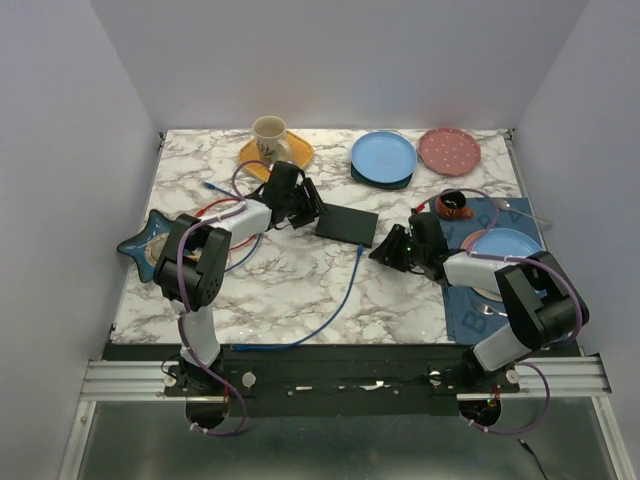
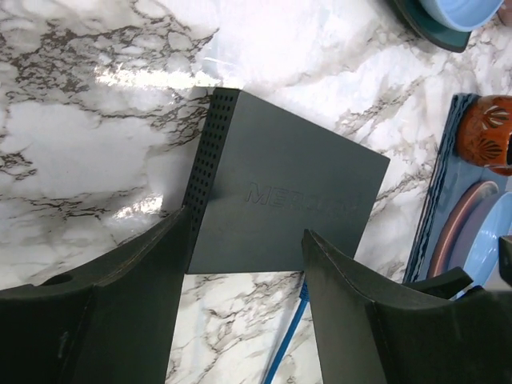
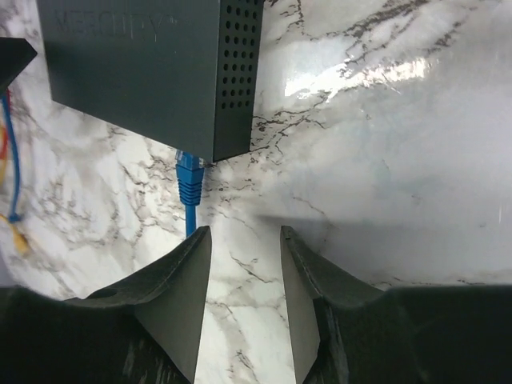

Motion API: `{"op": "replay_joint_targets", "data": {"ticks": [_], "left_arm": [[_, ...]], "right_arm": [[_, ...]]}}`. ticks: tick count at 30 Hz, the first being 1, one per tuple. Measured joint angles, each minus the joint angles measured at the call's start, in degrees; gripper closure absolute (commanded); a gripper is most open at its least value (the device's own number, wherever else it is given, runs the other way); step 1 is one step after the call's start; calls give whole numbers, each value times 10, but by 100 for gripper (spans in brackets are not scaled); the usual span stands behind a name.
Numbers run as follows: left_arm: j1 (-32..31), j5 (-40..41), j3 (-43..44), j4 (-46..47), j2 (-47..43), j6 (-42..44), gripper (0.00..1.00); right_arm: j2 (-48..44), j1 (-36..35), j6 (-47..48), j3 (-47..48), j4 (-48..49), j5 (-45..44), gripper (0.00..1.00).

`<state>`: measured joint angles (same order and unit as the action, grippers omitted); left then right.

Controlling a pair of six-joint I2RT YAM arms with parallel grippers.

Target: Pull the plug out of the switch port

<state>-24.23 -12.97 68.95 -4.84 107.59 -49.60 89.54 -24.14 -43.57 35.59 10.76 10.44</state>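
Facing the plug (image 3: 189, 180), right tool (image 3: 244, 236) is spread and empty; plug sits in switch port (image 3: 192, 156) on near edge of box (image 3: 136, 64), just ahead, slightly left of gap. Left tool (image 2: 244, 232) spread at box's other end.

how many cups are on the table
2. A white mug stands on the yellow plate at the far edge; a dark orange cup sits on the blue mat at the right. Another could be hidden.
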Motion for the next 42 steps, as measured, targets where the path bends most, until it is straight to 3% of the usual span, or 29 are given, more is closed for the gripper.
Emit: {"op": "replay_joint_targets", "data": {"ticks": [2, 5, 6, 9, 11, 15, 23, 32, 42], "left_arm": [[1, 1, 12, -5, 2, 1, 32], [6, 10, 39, -16, 3, 3, 33], [9, 17, 45, -20, 3, 3, 33], [24, 42, 49, -33, 3, -2, 35], [35, 56, 45, -40, 8, -9, 37], [52, 70, 31, -47, 35, -27, 43], [50, 44, 2, 9, 52, -63, 46], [43, 9, -111, 103, -2, -102, 48], [41, 29, -171, 70, -66, -111, 43]], "right_arm": [[-8, 7, -35, -29, 40, 0, 56], [-6, 15, -61, -33, 49, -5, 71], [-2, 18, -67, -29, 41, -10, 82], [22, 24, -69, 13, 2, -33, 96], [45, 28, -66, 58, -28, -50, 99], [85, 36, -56, 133, -67, -73, 99], [172, 41, -21, 235, -113, -68, 99], [216, 42, 15, 303, -142, -23, 93], [238, 37, 26, 346, -154, -6, 88]]}}
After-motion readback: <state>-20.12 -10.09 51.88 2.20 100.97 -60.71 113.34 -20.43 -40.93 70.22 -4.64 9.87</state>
